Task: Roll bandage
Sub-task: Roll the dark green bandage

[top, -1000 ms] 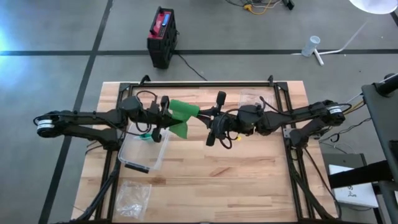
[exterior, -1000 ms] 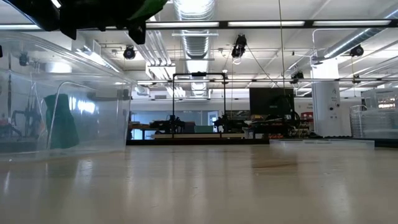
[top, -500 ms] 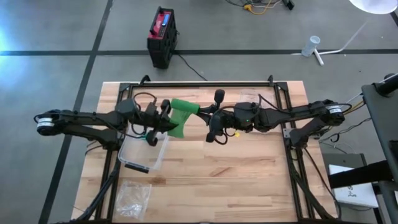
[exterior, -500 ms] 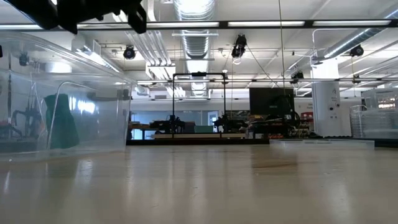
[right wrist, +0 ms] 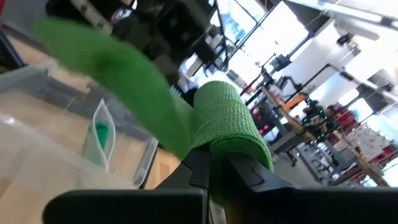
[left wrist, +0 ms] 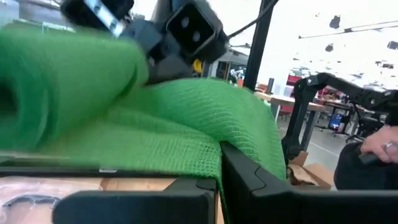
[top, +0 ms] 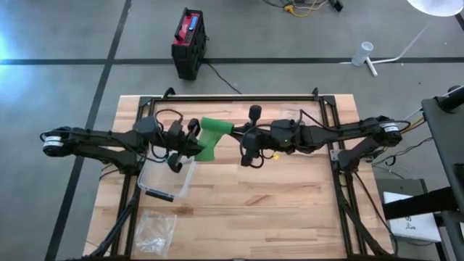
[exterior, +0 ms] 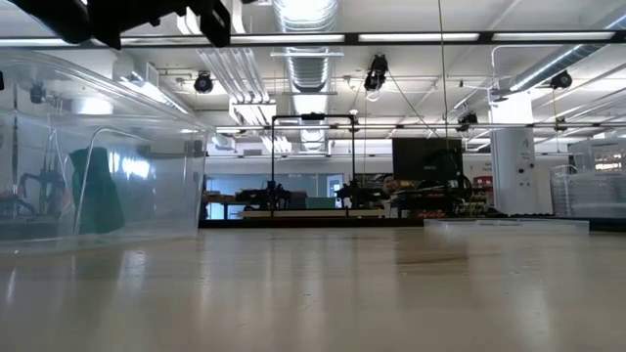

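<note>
No shortening is evident in the green bandage (top: 211, 140): over the last second its free span between the two arms has stayed about the same, with both grippers shut. The left gripper (top: 190, 147), jaws pressed together, pinches the loose tail above the clear plastic container (top: 168, 177). Farther along, the right gripper (top: 239, 133) pinches the rolled end. Judgement: winding is progressing; loose length remains.

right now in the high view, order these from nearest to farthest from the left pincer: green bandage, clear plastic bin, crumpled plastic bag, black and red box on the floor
1. green bandage, held in the left pincer itself, mid-table.
2. clear plastic bin, on the table close beside the pincer, toward the near edge.
3. crumpled plastic bag and black and red box, too close to call: the bag at the table's near left corner, the box on the floor beyond the far edge.
</note>
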Robot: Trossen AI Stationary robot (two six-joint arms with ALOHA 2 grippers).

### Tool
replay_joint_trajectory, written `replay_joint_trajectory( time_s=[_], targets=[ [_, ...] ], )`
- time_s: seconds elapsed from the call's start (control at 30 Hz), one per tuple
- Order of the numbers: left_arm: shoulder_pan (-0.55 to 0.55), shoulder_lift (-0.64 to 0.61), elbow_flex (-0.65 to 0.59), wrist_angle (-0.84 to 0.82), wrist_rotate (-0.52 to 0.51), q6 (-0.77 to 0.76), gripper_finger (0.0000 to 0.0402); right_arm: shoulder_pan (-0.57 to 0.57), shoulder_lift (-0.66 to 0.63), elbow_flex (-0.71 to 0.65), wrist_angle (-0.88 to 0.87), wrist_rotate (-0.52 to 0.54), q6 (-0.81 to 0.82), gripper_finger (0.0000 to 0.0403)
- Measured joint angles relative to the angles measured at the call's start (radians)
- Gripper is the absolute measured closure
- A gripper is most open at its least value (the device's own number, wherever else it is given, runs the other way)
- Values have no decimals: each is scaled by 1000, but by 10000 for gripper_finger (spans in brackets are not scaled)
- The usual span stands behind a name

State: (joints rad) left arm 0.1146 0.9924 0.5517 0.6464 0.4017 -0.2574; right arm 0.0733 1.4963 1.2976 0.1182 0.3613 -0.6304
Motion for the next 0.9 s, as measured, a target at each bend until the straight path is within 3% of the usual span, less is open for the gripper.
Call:
replay_joint_trajectory(
  time_s=[0.27,0.5,0.9],
  targets=[
    [0,0,8,17,-4,-124,401,-2,0,0,-98,-25,32,394],
    [0,-1,8,61,-79,-171,396,-2,0,-6,-154,-30,66,394],
    [11,2,9,71,-154,-170,329,-2,0,-13,-206,-175,186,394]
  ],
)
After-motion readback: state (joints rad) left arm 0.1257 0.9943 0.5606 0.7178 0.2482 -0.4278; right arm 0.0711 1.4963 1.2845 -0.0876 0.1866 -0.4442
